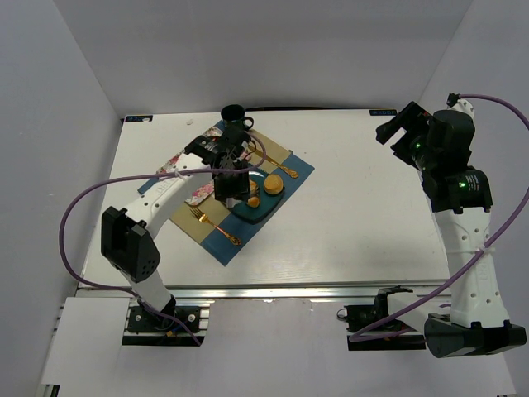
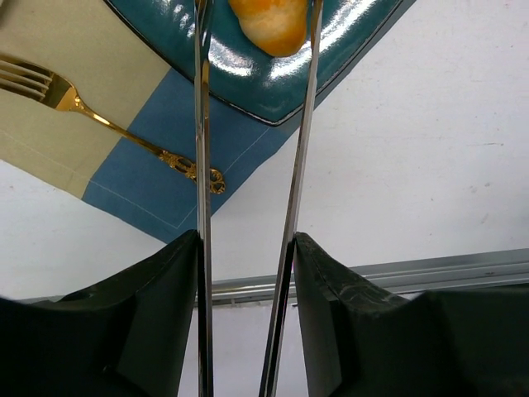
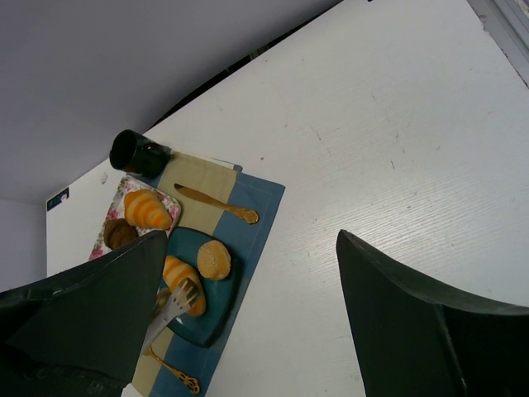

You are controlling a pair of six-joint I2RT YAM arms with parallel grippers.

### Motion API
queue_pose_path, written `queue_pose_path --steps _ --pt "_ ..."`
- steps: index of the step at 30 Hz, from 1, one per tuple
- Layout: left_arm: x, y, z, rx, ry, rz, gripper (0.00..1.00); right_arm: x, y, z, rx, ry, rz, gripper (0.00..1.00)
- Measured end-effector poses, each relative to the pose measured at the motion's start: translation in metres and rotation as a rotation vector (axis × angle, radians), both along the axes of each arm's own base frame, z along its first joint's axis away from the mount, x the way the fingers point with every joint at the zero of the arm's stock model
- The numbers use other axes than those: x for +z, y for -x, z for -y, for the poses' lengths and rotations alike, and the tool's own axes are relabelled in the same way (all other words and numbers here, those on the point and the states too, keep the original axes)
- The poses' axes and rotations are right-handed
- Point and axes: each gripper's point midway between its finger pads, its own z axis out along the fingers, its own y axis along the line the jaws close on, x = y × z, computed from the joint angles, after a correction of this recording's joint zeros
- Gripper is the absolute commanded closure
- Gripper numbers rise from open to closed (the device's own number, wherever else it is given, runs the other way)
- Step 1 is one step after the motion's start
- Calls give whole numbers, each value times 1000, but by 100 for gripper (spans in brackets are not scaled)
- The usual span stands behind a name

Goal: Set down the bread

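Left gripper [image 2: 245, 248] is clamped on the silver metal tongs [image 2: 202, 124], blades straddling the golden striped bread roll [image 2: 273, 25] on the teal square plate [image 2: 248, 74], seemingly already resting there, so the next move calls for easing the squeeze and lifting clear.

Tongs [image 2: 202, 124] are showing as polished, steel-like metal, mirror-bright, w/ thin reflective edges. Plate [image 2: 248, 83] is looking like glazed ceramic: teal, v. glossy, throwing white highlights. Bread [image 2: 269, 25] is showing a smooth, slightly shiny orange-yellow crust. Fork [image 2: 107, 124] is gleaming as gold-tone metal, handle end embossed. Placemat [image 2: 149, 178] is reading as woven cloth, matt, blue border w/ tan centre, stitch line visible. Table [image 2: 413, 149] is looking white, matt and smooth, w/ faint scuffs. Rail [image 2: 430, 271] at its edge is showing dull grey metal. Left gripper [image 2: 245, 240] is wearing matt black plastic finger shells, finely textured. Cup [image 3: 136, 153] is looking dark and smooth w/ slight sheen; material can't tell.
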Motion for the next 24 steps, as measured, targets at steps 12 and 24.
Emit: queue_pose_path --steps 12,24 --pt "58 -12 2 6 16 72 47 0 -1 0 -1 0 -2 11" --pt "104 -30 111 -329 275 297 47 71 2 11 -64 -8 149 11"
